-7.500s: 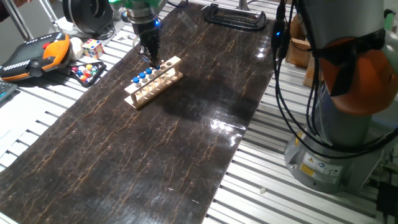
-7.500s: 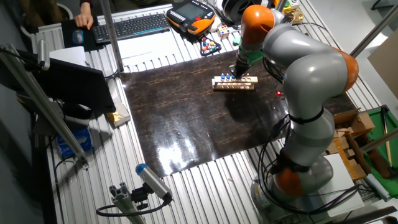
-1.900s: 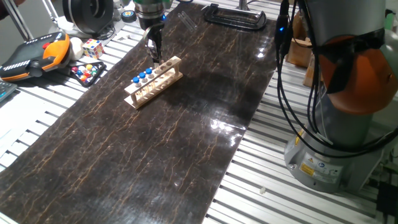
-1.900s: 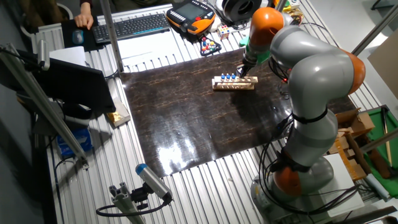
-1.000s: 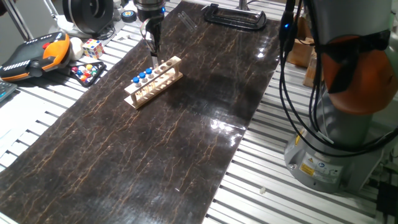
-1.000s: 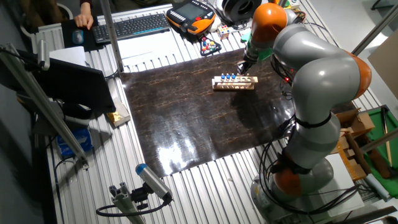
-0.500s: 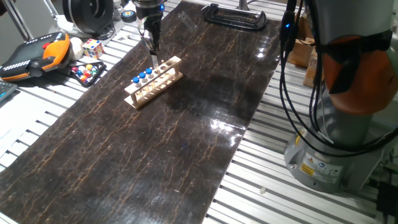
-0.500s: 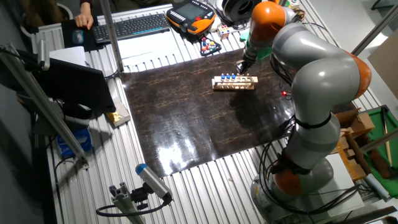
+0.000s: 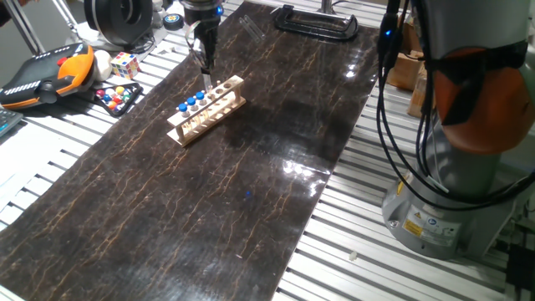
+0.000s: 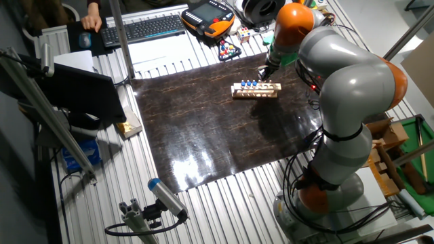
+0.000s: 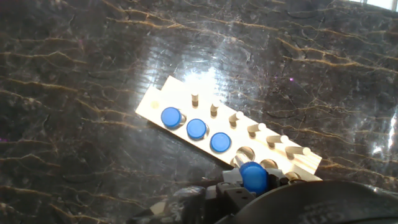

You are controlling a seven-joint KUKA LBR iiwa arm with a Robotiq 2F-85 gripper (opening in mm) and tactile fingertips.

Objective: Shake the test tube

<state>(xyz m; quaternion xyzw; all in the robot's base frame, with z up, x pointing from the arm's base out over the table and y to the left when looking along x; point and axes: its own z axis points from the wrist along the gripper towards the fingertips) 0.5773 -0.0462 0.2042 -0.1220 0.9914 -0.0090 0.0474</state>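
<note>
A pale wooden rack (image 9: 206, 109) stands on the dark mat, with three blue-capped test tubes (image 11: 196, 129) in a row in it. My gripper (image 9: 205, 60) hangs just above the rack's far end, shut on another test tube (image 9: 206, 81) that is lifted clear of its hole. In the hand view the held tube's blue cap (image 11: 254, 176) sits between my fingers, over the rack's (image 11: 186, 99) empty holes (image 11: 244, 154). In the other fixed view my gripper (image 10: 265, 70) is above the rack (image 10: 256, 90).
An orange teach pendant (image 9: 48, 71), a Rubik's cube (image 9: 124, 63) and a coloured-ball puzzle (image 9: 117, 98) lie left of the mat. A black clamp (image 9: 313, 18) lies at the mat's far end. The arm's base (image 9: 456, 176) stands at the right. A keyboard (image 10: 146, 28) lies beyond.
Since 7.5 s ago my gripper has risen from the rack with the tube in it. Over the last second it has only shifted slightly above the rack.
</note>
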